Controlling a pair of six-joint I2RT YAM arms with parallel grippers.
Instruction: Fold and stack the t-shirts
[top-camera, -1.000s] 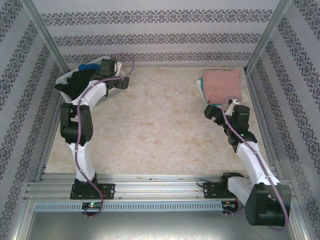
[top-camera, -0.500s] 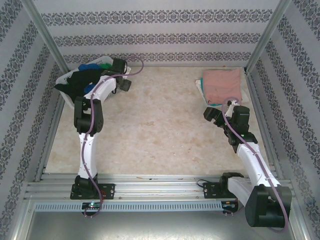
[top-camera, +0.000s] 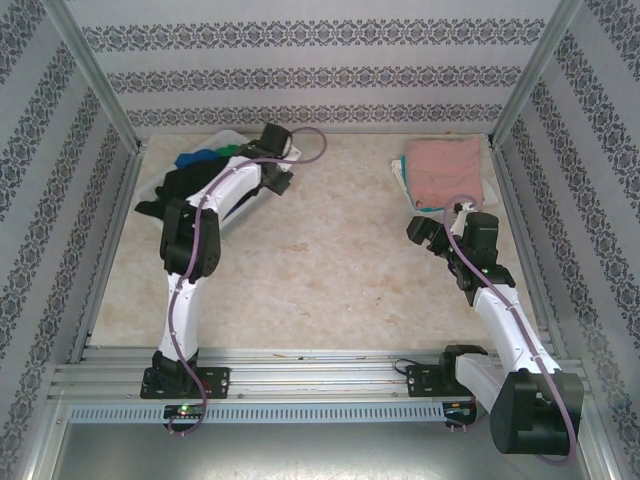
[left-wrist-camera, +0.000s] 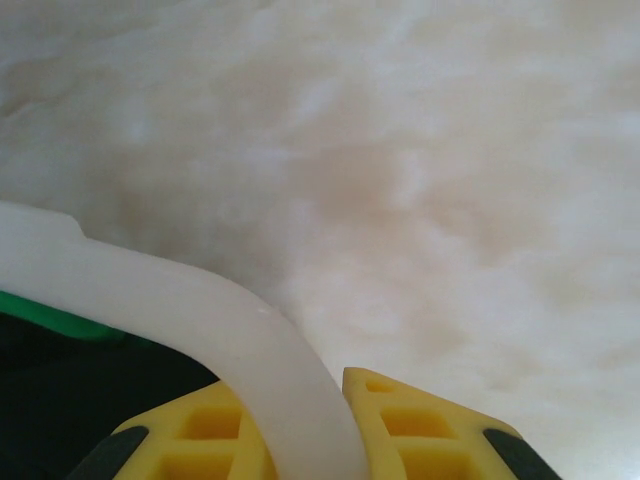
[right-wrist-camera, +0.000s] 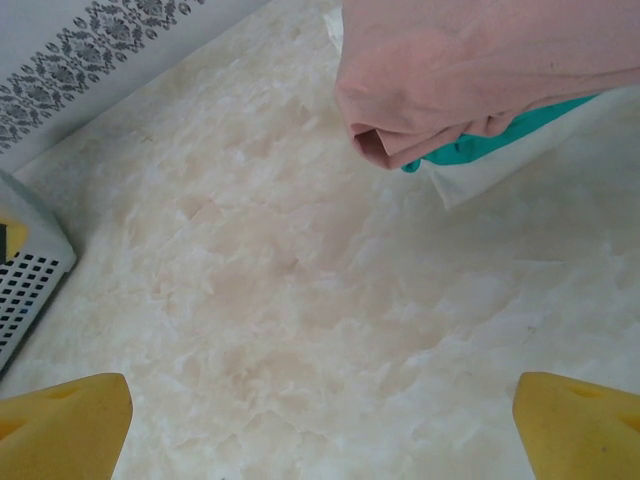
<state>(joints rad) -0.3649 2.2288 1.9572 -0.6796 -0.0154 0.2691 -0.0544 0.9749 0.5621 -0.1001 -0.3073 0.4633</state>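
Overhead, the left arm stretches toward the far left of the marbled beige table (top-camera: 330, 260), where the left gripper (top-camera: 272, 182) meets the right end of a white plastic basket (top-camera: 228, 135). The basket sits on a slant, its long axis running from near-left to far-right. A crumpled heap of t-shirts (top-camera: 190, 175) fills it: black cloth (top-camera: 175, 190) spilling over the near-left end, blue cloth (top-camera: 200, 160) and green cloth (top-camera: 232, 150) bunched toward the far rim. Across the table, a salmon-pink t-shirt (top-camera: 445, 170) lies folded into a flat, nearly square pad at the far right, its edges roughly in line with the table's sides, on top of a white layer. The right gripper (top-camera: 418, 228) hovers just on the near side of that stack. From the left wrist, two yellow ribbed fingers (left-wrist-camera: 215, 432) press against either side of the basket's smooth, rounded, milky-white rim. The jaws are narrow and clamped on it, with green and black fabric inside at lower left and bare table beyond. From the right wrist, the yellow fingertips (right-wrist-camera: 65, 420) sit at opposite bottom corners, jaws wide and holding nothing. Ahead, the pink shirt's soft, rolled fold turns a corner toward the camera, with teal cloth (right-wrist-camera: 480, 148) and the white layer (right-wrist-camera: 470, 182) peeking out beneath it.
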